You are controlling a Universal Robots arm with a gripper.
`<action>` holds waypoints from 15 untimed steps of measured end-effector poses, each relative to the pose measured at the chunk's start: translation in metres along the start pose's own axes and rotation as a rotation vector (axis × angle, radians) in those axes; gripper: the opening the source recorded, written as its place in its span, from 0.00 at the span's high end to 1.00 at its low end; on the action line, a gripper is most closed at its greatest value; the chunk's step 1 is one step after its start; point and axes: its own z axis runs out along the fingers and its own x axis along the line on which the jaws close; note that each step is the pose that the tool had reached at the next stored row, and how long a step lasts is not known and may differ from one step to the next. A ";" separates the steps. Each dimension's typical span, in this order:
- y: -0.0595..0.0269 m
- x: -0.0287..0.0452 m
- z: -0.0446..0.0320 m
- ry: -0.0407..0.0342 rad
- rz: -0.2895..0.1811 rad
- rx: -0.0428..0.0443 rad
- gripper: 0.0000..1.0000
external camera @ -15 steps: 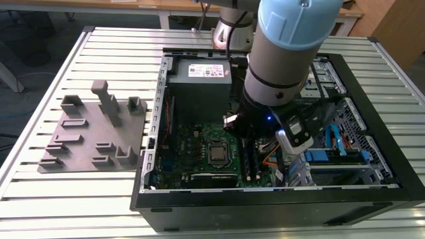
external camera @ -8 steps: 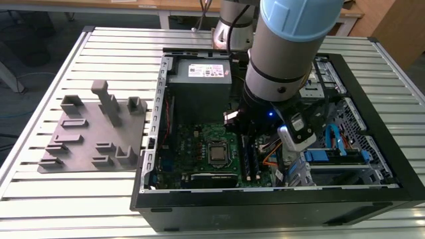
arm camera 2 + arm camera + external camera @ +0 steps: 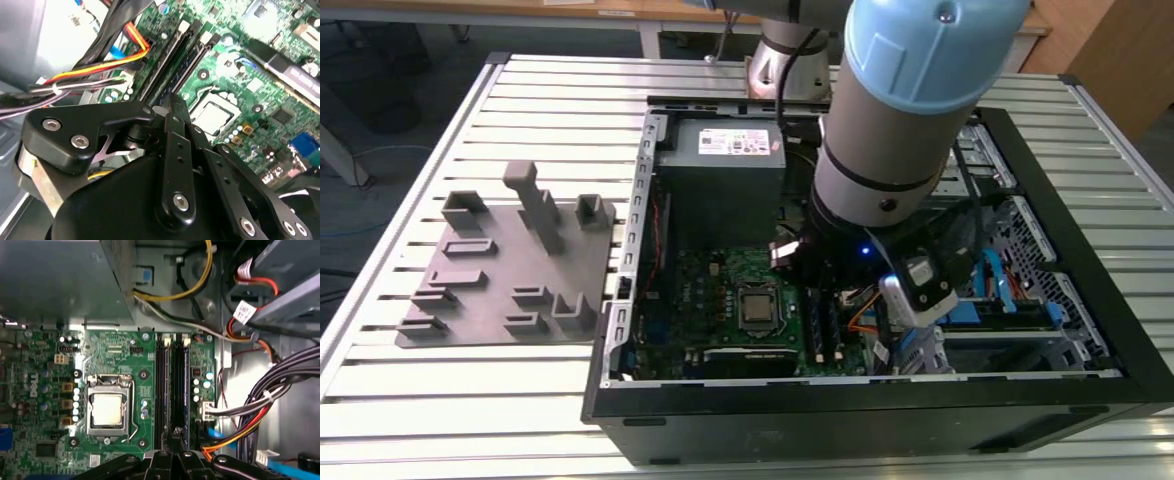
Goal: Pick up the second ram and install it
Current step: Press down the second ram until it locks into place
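While clenched tight at the end of the ram (image 3: pixel 189 64), upright in its board slot; cannot tell if gripping or just pressing. Could seat crooked if pushed at one end only, leaving the far clip unlatched.

Grey tray (image 3: pixel 494 290) beside open computer case (image 3: pixel 854 400).

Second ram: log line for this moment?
gripper: over memory sockets, inside PC case | second ram: cannot tell if held

The tray (image 3: pixel 507 275) lies on the table (image 3: pixel 480 400) at the exterior view's left of the computer case (image 3: pixel 854 420).
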 end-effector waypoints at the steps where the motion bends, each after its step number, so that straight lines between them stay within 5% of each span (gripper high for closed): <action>1: -0.0010 0.0001 0.0018 -0.0001 0.000 -0.0001 0.93; 6: -0.0069 0.0001 0.0047 0.0000 0.000 0.0112 0.93; 10: -0.0098 0.0001 0.0051 0.0000 -0.001 0.0358 0.93; 15: -0.0104 0.0003 0.0104 -0.0001 -0.001 0.0477 0.93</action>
